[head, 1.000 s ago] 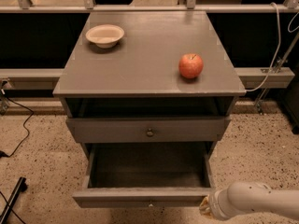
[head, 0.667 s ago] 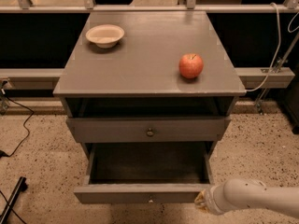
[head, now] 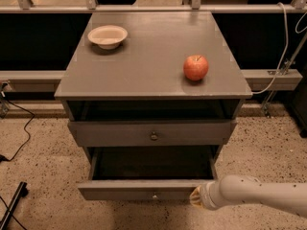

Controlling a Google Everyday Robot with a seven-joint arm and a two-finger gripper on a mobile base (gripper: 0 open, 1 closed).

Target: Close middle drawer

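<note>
Gripper (head: pixel 195 198), a yellowish tip on a white cylindrical robot arm (head: pixel 259 195), sits at the 5 o'clock position of the view. The arm enters from the right edge. The gripper tip lies at the right end of the middle drawer's front panel; contact or a small gap cannot be told apart. Whether the gripper is spread or closed cannot be told from this view.

The middle drawer (head: pixel 134 189), a grey wooden drawer with a flat wide front, is at 6 o'clock. It is pulled well out of the grey wooden cabinet (head: pixel 153 56), and its dark box interior is exposed from above. A small round knob (head: pixel 154 195) sits at the centre of its front.

Directly above it, the uppermost grey drawer (head: pixel 120 133) stands slightly out of the cabinet and carries a brass-looking round knob (head: pixel 153 136).

On the flat cabinet top, a red apple (head: pixel 195 67) stands toward 2 o'clock, near the right edge. A shallow cream bowl (head: pixel 108 36) rests toward 11 o'clock, well apart from the apple.

A speckled beige floor (head: pixel 43 162) surrounds the cabinet. A black cable (head: pixel 21 133) lies at 9 o'clock, and a white cable (head: pixel 283 42) hangs at 2 o'clock.
</note>
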